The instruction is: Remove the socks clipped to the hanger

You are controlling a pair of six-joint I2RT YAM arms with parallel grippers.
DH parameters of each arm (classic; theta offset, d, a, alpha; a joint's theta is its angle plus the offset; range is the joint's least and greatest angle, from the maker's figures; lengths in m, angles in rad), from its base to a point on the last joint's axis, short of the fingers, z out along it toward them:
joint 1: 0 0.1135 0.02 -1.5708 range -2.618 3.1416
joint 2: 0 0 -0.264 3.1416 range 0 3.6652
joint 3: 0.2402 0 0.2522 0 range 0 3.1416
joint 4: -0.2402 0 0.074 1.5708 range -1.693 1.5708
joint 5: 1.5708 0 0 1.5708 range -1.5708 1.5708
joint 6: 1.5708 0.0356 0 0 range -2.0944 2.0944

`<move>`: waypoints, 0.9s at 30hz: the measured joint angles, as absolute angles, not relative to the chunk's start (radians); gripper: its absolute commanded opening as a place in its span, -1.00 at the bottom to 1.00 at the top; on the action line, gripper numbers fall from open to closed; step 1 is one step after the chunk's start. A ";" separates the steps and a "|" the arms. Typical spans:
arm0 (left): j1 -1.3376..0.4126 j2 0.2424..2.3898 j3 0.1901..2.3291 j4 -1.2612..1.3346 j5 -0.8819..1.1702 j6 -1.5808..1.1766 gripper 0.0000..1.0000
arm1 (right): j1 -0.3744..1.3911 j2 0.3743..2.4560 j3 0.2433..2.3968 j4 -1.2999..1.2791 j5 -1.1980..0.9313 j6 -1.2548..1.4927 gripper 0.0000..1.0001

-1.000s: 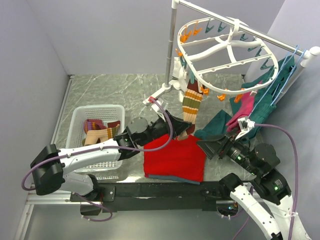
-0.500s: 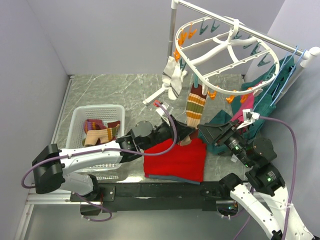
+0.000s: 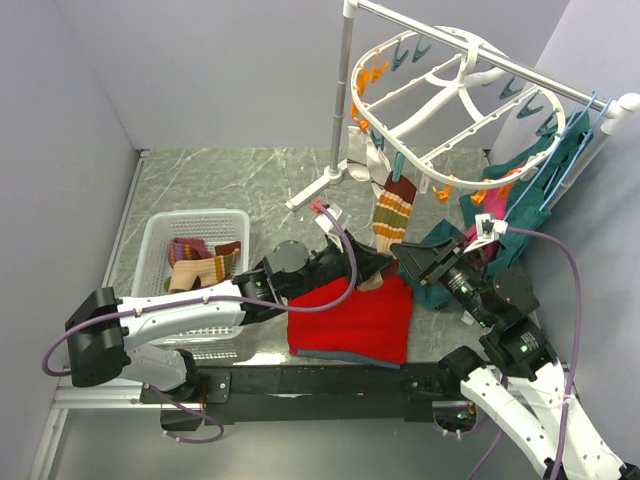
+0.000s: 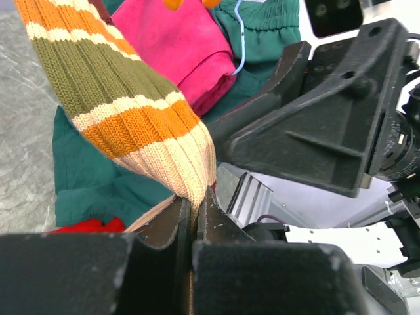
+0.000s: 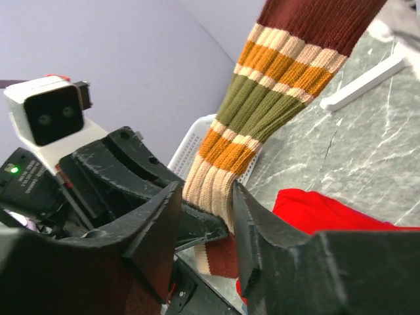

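Sock (image 3: 391, 215) end tight in left jaws; right jaws, nearer than a second ago, parted around it.

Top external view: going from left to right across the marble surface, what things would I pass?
White laundry basket → red cloth → teal garments hanging at the right.

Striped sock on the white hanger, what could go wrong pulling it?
The left gripper pinches a thin fold of the brown, orange and olive striped sock, so it may slip. Its top looks clipped to the white oval plastic hanger, which could swing. The right gripper sits close; collision risk.
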State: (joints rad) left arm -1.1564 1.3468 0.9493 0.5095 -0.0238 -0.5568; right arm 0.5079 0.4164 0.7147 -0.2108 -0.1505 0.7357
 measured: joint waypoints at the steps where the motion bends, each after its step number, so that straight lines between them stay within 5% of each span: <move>1: -1.156 1.347 0.949 0.507 -0.024 -0.556 -0.91 | 0.508 0.420 0.710 -0.208 -0.150 0.739 -0.35; 4: -1.156 1.347 0.950 0.502 -0.024 -0.551 -0.72 | 0.508 0.430 0.703 -0.196 -0.150 0.743 -0.71; 7: -1.156 1.347 0.956 0.491 -0.018 -0.539 -0.28 | 0.508 0.431 0.699 -0.187 -0.147 0.743 -1.00; 11: -1.156 1.345 0.961 0.485 0.017 -0.529 0.26 | 0.508 0.424 0.699 -0.179 -0.139 0.743 -1.00; 18: -1.133 1.297 0.954 0.461 0.065 -0.498 0.44 | 0.508 0.418 0.698 -0.179 -0.148 0.741 -1.00; 27: -0.875 1.341 1.108 0.399 0.307 -0.526 0.72 | 0.508 0.405 0.693 -0.180 -0.171 0.735 -1.00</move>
